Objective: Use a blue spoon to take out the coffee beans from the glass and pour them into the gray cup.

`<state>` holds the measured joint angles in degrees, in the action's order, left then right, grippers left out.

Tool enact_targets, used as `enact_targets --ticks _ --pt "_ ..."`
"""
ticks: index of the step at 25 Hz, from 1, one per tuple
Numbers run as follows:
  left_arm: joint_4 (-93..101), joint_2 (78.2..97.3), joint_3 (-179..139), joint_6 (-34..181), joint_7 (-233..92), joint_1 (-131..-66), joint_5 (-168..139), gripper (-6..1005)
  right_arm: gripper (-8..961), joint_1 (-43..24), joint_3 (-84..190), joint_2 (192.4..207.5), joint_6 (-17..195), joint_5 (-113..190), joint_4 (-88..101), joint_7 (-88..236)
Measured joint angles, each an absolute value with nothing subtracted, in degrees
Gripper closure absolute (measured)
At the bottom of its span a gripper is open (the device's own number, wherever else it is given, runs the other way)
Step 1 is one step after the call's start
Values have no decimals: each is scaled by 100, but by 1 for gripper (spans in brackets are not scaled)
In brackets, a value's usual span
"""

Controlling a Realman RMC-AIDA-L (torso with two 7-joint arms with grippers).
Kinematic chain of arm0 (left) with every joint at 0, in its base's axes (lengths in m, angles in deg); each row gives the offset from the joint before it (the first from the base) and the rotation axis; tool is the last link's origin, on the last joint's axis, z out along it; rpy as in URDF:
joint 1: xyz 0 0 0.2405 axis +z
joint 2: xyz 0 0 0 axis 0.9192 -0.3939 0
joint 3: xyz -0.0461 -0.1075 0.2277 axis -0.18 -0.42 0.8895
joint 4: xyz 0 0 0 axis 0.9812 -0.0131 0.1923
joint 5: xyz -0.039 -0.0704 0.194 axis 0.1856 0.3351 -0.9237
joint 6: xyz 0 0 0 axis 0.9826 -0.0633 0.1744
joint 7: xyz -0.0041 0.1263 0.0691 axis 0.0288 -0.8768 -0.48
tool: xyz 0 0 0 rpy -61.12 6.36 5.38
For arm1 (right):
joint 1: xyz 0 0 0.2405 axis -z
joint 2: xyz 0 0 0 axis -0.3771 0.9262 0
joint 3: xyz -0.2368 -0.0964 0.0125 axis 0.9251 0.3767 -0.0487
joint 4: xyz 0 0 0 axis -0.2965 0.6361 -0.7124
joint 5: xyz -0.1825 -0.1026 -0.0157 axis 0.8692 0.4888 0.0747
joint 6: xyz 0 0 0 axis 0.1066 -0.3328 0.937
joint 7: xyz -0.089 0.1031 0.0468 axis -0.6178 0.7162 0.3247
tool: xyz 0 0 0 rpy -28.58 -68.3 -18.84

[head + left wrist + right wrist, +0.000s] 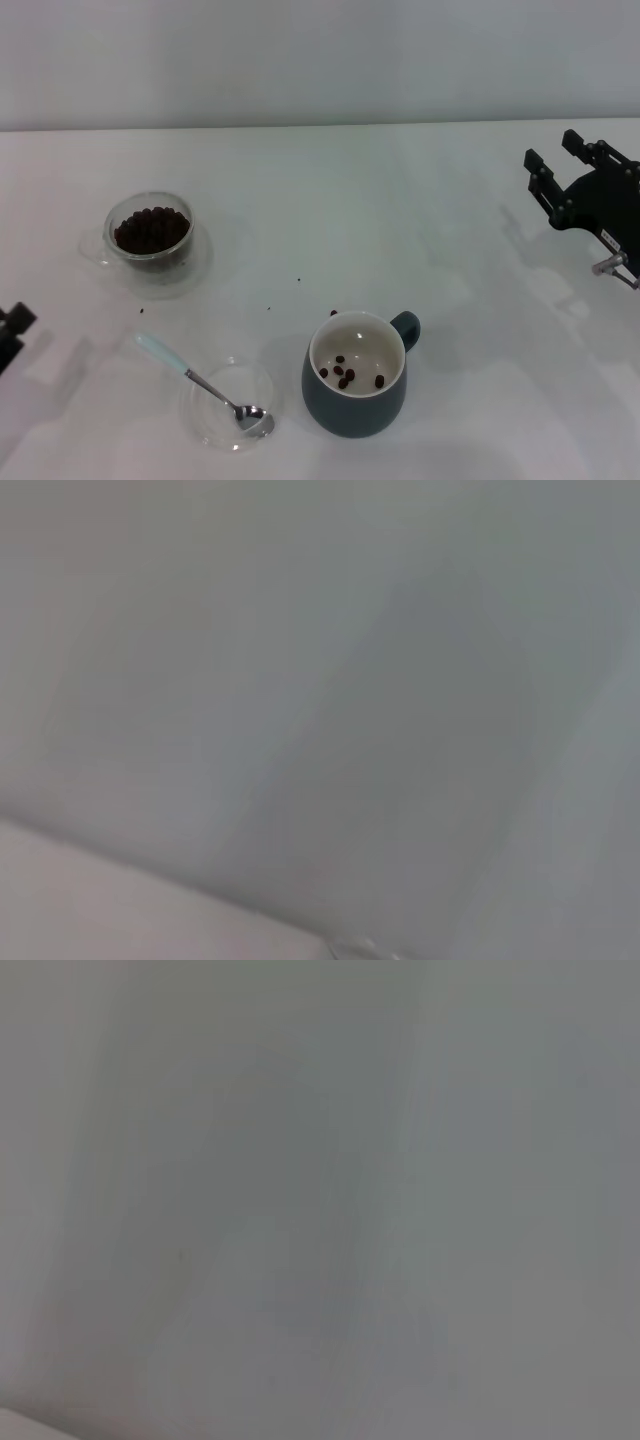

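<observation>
— Looking at the head view, where is the blue spoon [196, 381]?

— Lower left of the frame, its metal bowl resting in a shallow clear dish [226, 403], handle pointing up-left. Nothing grips it.

— And the vessels?

— The glass [150, 232] of coffee beans [151, 229] stands at the left on the white tabletop [380, 200]. The gray cup [357, 385], lower centre, holds a few beans.

— The pincers?

— Right pincer [560, 160] hovers at the right edge, fingers spread, grasping nothing. Left pincer [12, 330] barely shows at the left edge; I cannot tell its state.
</observation>
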<state>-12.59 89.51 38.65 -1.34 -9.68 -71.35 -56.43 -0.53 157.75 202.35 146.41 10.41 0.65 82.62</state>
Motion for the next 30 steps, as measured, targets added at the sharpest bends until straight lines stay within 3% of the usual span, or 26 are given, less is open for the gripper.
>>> enact_targets --ticks 12,30 --pt "-1194 9184 2701 -156 -3090 -6866 -5489 455 439 165 16369 20251 15095 1016 -238 8271" --pt "-264 9183 2628 -51 -4682 -7766 -4158 455 440 203 16531 20261 15135 979 -330 8231"
